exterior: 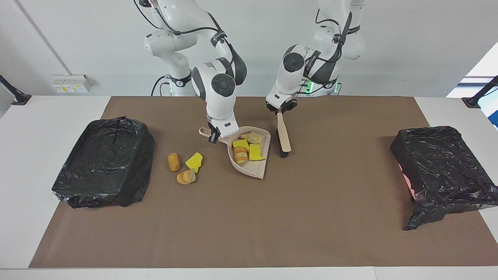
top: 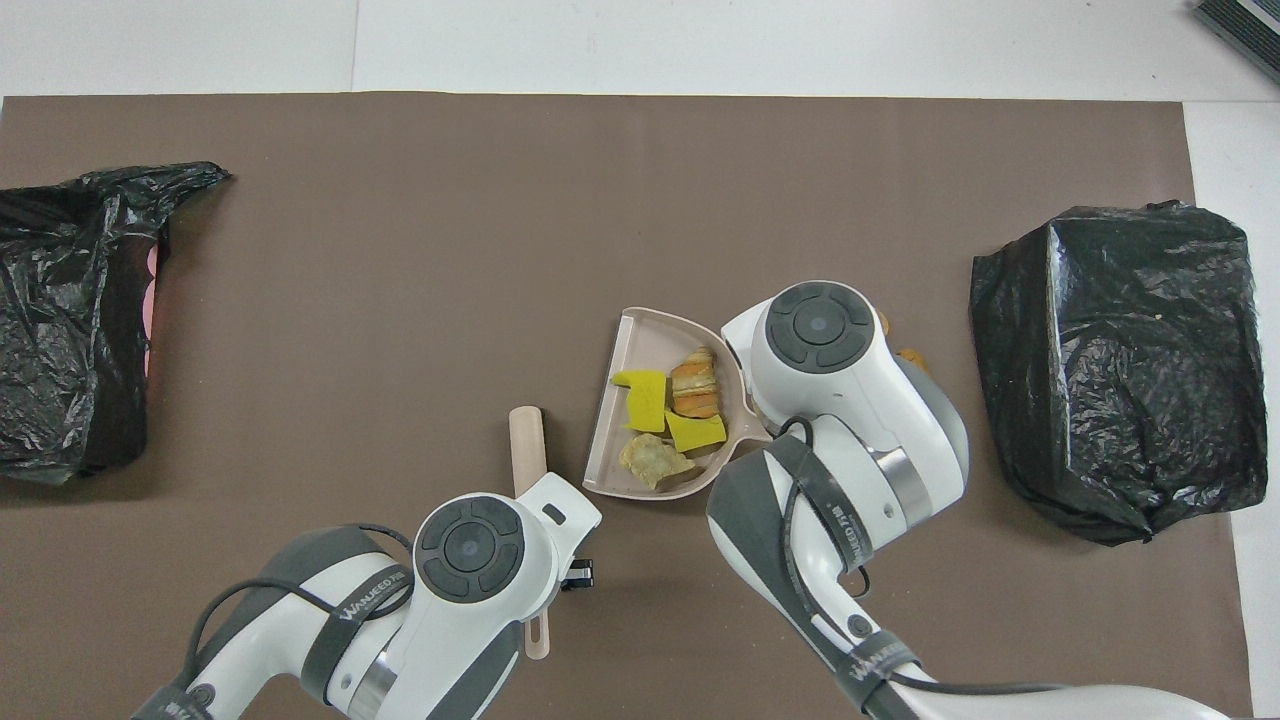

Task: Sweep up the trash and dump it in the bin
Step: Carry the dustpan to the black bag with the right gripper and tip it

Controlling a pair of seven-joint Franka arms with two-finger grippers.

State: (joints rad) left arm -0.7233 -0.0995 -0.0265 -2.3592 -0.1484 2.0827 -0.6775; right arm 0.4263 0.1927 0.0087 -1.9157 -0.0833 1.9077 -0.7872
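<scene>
My right gripper [exterior: 214, 137] is shut on the handle of the beige dustpan [exterior: 255, 168], whose mouth faces toward the left arm's end. Several pieces of trash [exterior: 249, 149] lie in the pan [top: 632, 340], yellow chunks and tan bread-like bits [top: 693, 383]. Three more scraps [exterior: 186, 177] lie on the mat between the pan and the bin [exterior: 103, 155] at the right arm's end. My left gripper [exterior: 281, 110] is shut on the handle of the brush [exterior: 283, 136], which hangs beside the pan with its dark bristles down at the mat. In the overhead view both grippers are hidden under their wrists.
A brown mat [exterior: 249, 217] covers the table. A second black-bagged bin [exterior: 439, 165] stands at the left arm's end, with pink showing under the bag. In the overhead view the right arm covers most of the loose scraps.
</scene>
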